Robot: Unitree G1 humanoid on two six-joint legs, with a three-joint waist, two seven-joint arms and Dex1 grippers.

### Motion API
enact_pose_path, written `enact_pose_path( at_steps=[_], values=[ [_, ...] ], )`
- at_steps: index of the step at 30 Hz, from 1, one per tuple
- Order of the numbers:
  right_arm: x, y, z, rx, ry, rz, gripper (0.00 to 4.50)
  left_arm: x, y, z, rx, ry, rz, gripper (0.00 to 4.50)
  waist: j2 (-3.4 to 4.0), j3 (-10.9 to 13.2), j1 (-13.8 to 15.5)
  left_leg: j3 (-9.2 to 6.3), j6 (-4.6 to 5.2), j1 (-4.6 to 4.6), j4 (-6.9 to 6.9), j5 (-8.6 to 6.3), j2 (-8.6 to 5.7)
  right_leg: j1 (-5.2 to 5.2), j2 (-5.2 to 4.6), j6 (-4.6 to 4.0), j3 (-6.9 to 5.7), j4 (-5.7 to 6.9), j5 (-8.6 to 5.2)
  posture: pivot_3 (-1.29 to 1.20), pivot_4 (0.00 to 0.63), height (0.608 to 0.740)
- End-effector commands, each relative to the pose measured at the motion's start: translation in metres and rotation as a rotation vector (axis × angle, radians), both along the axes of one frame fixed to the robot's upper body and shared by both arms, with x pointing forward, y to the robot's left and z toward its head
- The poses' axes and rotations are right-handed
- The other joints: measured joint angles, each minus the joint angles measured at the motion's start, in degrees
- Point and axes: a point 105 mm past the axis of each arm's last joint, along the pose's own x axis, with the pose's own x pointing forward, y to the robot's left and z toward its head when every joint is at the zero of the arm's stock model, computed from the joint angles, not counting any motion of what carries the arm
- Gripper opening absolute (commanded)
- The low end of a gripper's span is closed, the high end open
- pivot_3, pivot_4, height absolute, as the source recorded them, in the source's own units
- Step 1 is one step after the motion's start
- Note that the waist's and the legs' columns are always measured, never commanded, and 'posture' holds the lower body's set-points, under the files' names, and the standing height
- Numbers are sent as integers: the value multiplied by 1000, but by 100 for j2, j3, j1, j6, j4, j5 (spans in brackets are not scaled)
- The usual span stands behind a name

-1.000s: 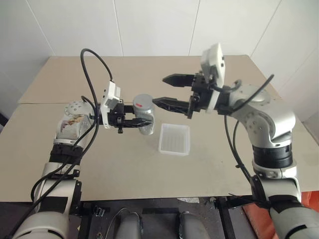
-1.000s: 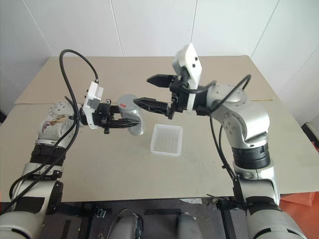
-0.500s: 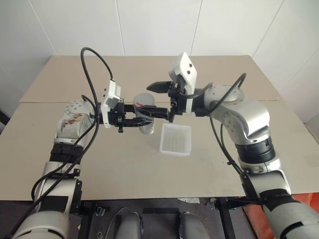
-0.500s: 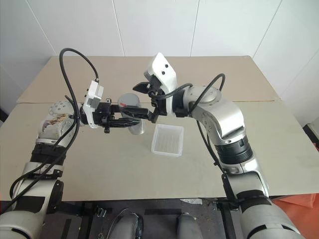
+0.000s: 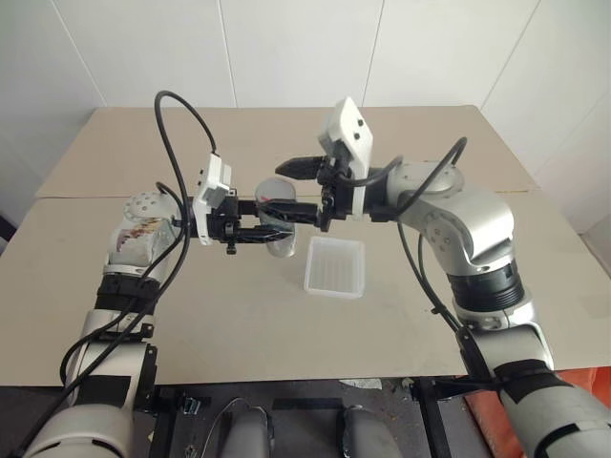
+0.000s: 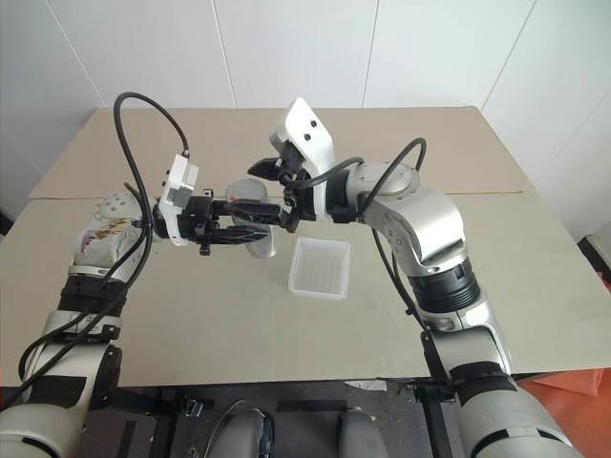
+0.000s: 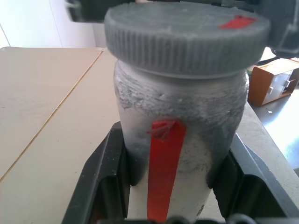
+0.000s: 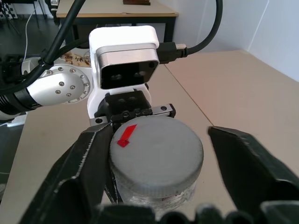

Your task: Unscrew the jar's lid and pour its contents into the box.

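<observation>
The jar (image 7: pixel 180 107), silvery with a red strip down its side, is held upright above the table with my left gripper (image 5: pixel 277 226) shut on its body. Its grey ribbed lid (image 8: pixel 156 151), marked with a small red arrow, sits on top of it. My right gripper (image 8: pixel 159 135) reaches in from the right and straddles the lid, open: one finger (image 8: pixel 93 154) lies against the lid's edge and the other (image 8: pixel 243 154) stands off it with a gap. The contents are hidden inside the jar. The box (image 5: pixel 334 267), a shallow translucent white tray, lies on the table just right of the jar.
The tan table top (image 5: pixel 430 315) runs wide around the box, with a seam (image 5: pixel 86 197) across its far half. Black cables (image 5: pixel 177 124) loop over my left arm. A brown carton (image 7: pixel 275 84) stands on the floor beyond the table's edge.
My right arm has swung left and slightly down, bringing its open fingers from beside the jar to either side of the lid. The left gripper and jar have stayed put.
</observation>
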Motion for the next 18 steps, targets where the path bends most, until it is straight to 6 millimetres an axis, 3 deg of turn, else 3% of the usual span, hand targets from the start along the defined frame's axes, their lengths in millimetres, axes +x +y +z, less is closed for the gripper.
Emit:
enact_pose_path(
  at_steps=[1,7,11,15,18],
  values=[
    [-5,0,13,9,-44,10,2761,-2,0,11,-11,-49,-13,1929,0,0,-1,0,0,0,0,0,0,0,0,0,0,0,0,0,150,740],
    [-4,0,14,13,-41,5,2760,-1,1,12,-10,-51,-7,1929,0,0,0,0,0,0,0,0,0,0,0,0,0,0,0,0,150,740],
    [-1,-4,27,60,-34,-11,2760,-1,2,9,-4,-44,-4,1929,0,0,-2,0,0,0,0,0,0,0,0,0,0,0,0,0,150,740],
    [2,-20,56,147,-39,-39,2760,-1,3,-3,35,-29,1,1929,1,0,4,0,0,0,0,0,-1,0,-1,0,0,0,0,0,150,740],
    [14,-45,63,179,-68,-156,2760,1,4,-2,18,-29,13,1929,1,0,34,-1,0,0,-2,0,1,3,0,0,-3,-1,0,0,150,740]
  ],
)
